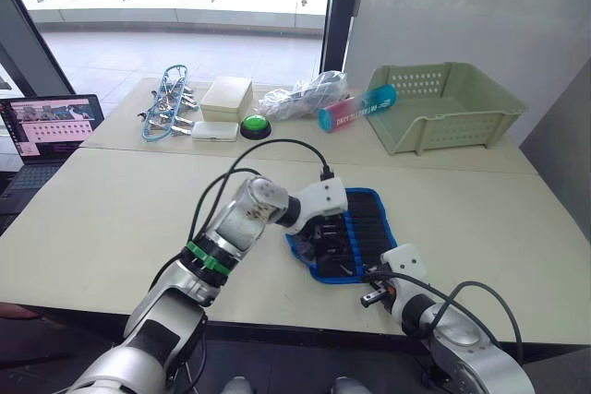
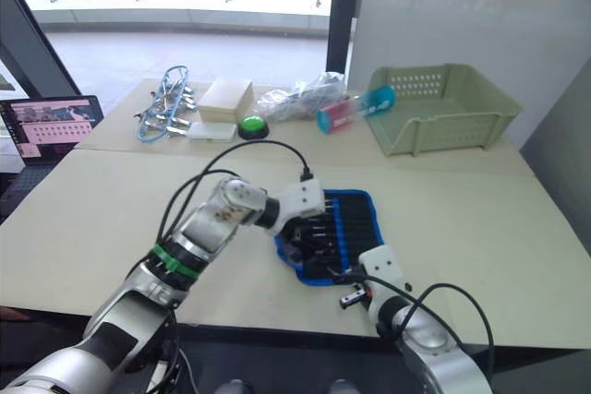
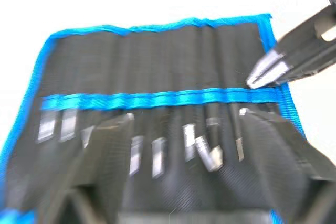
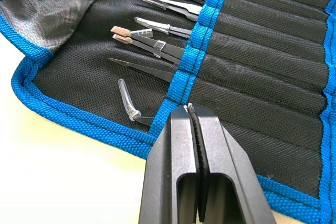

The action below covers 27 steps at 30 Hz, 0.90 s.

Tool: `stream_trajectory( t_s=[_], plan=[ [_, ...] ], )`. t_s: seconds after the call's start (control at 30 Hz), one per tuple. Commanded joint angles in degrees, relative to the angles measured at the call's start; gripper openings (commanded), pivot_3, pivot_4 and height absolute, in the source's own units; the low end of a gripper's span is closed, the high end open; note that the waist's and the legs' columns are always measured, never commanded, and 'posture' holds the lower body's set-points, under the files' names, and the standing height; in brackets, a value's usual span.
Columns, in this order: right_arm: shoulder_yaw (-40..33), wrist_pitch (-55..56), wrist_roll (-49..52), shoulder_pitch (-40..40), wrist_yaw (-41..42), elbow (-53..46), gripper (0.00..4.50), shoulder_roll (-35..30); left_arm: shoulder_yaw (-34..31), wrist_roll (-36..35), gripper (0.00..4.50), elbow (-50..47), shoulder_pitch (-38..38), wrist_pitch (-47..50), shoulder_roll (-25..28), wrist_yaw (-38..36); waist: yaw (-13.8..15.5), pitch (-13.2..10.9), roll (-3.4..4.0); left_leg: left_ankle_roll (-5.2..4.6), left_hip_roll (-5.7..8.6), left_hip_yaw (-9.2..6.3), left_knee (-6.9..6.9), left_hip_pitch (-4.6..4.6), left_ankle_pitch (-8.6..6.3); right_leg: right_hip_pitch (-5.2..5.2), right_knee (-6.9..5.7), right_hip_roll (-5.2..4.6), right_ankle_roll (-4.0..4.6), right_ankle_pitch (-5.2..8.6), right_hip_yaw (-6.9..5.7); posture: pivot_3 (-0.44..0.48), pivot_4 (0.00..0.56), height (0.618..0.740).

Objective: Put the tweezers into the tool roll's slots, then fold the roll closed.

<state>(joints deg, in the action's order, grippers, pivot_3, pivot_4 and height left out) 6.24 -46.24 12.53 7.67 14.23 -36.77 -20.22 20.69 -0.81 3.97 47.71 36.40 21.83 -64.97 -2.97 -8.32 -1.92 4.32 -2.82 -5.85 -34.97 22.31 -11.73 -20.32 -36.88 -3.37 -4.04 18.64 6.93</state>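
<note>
Open beige tabletop (image 1: pixel 111 219) stretches wide to the left of the flat black fabric tool roll with bright blue edging (image 1: pixel 365 219) and to its right, leaving easy approach from either side. Over the roll's far-left part the left gripper (image 1: pixel 319 232) hangs with fingers spread, blocking that corner, while the right gripper (image 4: pixel 191 111) — fingers pressed together — sits at the blue band beside the last of the slim dark pointed metal tweezers (image 4: pixel 139 69). The far edge is crowded: a pale green plastic basket (image 1: pixel 443 108), a crinkled clear plastic bag (image 1: pixel 305 94), a green dome button (image 1: pixel 256 125) and a cream box (image 1: pixel 227 97) — all well apart from the roll.
</note>
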Motion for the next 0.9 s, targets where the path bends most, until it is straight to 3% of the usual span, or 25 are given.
stream_trajectory(
  t_s=[0.03, 0.3, 0.53, 0.67, 0.87, 0.9],
  plan=[
    [1.94, -1.32, -0.36, 1.71, 1.14, 3.40, 0.00, -0.85, -8.75, -7.13, 4.47, -8.26, -4.17, 4.19, 5.56, -2.06, -0.35, -0.02, 0.03, 0.00, -0.02, 0.00, 0.03, -0.02, 0.00, -0.01, -0.07, 0.00, 0.05, 0.03, -0.02, 0.000, 0.150, 0.740],
    [-0.42, 4.00, 0.91, 4.43, 2.22, -2.43, 0.00, -1.19, -22.84, -12.46, 4.47, -16.06, -27.72, -11.01, 13.99, 0.97, 0.77, -0.15, -0.05, 0.01, -0.04, -0.02, 0.00, 0.02, 0.00, -0.04, -0.16, -0.03, 0.11, 0.12, -0.06, 0.000, 0.150, 0.740],
    [-2.91, 9.36, 3.07, 5.68, 3.10, -9.44, 0.00, 0.86, -31.25, -22.32, 4.47, -18.02, -36.79, -14.57, 14.00, -0.29, 0.50, -0.68, 0.26, 0.02, -0.05, -0.04, -0.01, 0.08, 0.00, -0.14, -0.21, -0.04, 0.14, 0.13, -0.07, 0.000, 0.150, 0.740],
    [-1.92, 11.29, 3.50, 2.78, 6.24, -12.47, 1.21, -1.39, -33.62, -27.95, 4.50, -19.92, -38.26, -13.21, 14.62, -0.70, 0.43, -0.83, 0.30, 0.02, -0.05, -0.03, -0.01, 0.09, 0.00, -0.16, -0.22, -0.04, 0.14, 0.13, -0.07, 0.000, 0.150, 0.740],
    [12.40, 12.43, -4.31, -10.97, 9.73, -6.23, 3.21, -4.63, -33.55, -28.01, 4.50, -19.49, -38.51, -14.12, 17.00, 0.31, -0.04, -1.07, 0.42, 0.03, -0.06, -0.06, 0.01, 0.01, 0.03, -0.19, -0.30, 0.00, 0.18, 0.12, -0.06, 0.000, 0.150, 0.740],
    [14.65, 13.25, -6.61, -12.91, 9.03, -4.11, 3.72, -4.34, -33.42, -28.00, 4.50, -19.81, -38.62, -14.30, 17.14, 0.54, 0.06, -1.08, 0.41, 0.03, -0.05, -0.06, 0.01, 0.06, 0.02, -0.22, -0.28, -0.01, 0.18, 0.12, -0.07, 0.000, 0.150, 0.740]
  ],
)
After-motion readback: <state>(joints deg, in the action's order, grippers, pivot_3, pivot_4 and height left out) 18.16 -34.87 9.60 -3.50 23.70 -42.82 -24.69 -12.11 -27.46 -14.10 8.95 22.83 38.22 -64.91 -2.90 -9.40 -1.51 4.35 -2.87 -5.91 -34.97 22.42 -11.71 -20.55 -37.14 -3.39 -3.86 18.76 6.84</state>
